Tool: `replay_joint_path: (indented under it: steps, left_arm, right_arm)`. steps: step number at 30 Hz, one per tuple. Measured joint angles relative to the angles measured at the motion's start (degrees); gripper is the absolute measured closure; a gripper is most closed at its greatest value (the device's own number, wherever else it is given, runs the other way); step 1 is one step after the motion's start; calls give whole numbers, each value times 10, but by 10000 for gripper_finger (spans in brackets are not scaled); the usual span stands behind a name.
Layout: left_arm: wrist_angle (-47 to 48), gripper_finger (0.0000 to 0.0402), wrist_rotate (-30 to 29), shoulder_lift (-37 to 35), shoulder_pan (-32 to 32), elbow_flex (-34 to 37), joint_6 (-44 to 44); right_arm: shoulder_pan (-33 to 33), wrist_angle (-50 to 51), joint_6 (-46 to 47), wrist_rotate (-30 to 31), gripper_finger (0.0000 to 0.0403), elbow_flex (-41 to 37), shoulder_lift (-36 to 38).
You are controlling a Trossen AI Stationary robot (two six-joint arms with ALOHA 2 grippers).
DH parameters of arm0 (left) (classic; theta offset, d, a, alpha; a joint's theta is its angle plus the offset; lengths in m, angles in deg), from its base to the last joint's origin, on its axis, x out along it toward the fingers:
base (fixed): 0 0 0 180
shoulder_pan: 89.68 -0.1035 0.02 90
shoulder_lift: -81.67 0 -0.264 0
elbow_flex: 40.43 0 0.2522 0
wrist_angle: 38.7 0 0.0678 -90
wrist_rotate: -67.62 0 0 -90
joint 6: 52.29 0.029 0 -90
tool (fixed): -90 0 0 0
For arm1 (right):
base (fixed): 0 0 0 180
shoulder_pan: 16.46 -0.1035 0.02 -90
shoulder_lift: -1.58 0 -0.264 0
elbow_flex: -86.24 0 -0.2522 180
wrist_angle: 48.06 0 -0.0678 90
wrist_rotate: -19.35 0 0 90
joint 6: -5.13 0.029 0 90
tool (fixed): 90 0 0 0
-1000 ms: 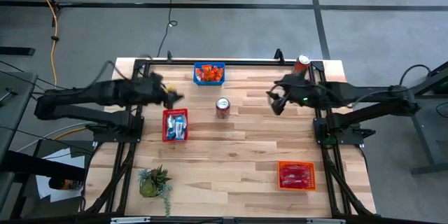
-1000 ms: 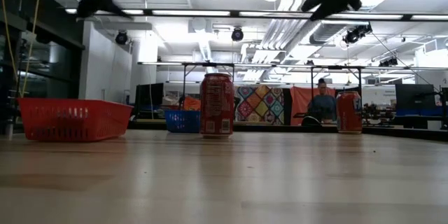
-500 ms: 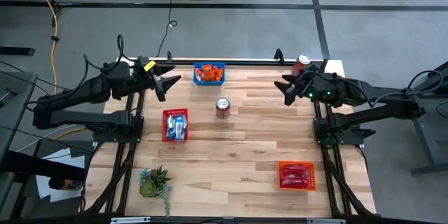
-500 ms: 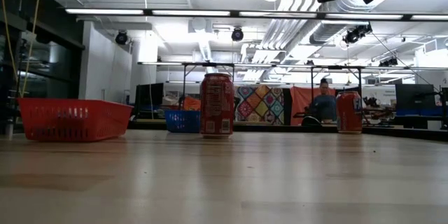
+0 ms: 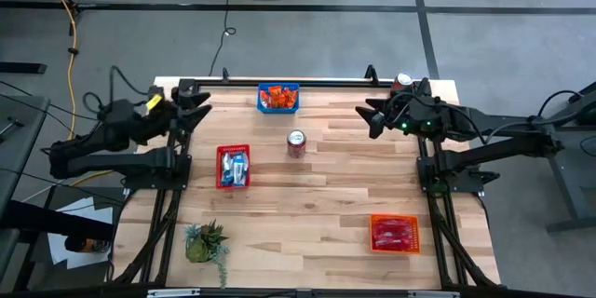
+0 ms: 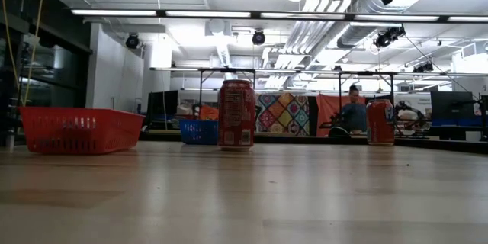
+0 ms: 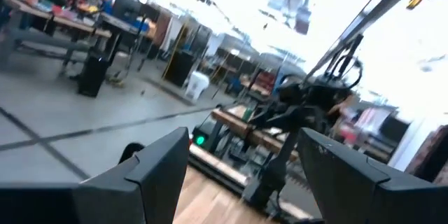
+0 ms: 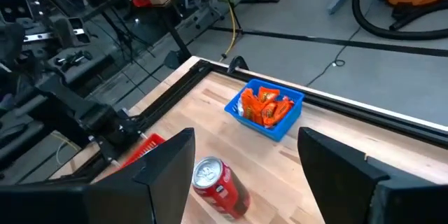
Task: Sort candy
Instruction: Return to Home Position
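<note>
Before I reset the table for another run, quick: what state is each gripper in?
Left gripper: jaws open, holding nothing, raised by the table's left edge.
Right gripper: jaws open, holding nothing, raised over the right side.

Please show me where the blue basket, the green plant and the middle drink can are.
blue basket (image 5: 278, 110): high view, near rim.
green plant (image 5: 207, 240): high view, its leaves.
middle drink can (image 5: 296, 140): high view, its top.
</note>
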Motion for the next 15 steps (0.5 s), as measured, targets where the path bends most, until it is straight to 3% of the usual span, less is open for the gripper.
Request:
replay_joint_path:
  steps: [7,15]
  left_arm:
    - [-45,147,-11,-106,2,96,-35]
    - [-371,147,-10,-141,2,308,-131]
  right_arm:
    - [0,-2,1,-33,155,0,-4]
    - [0,36,23,-85,155,0,6]
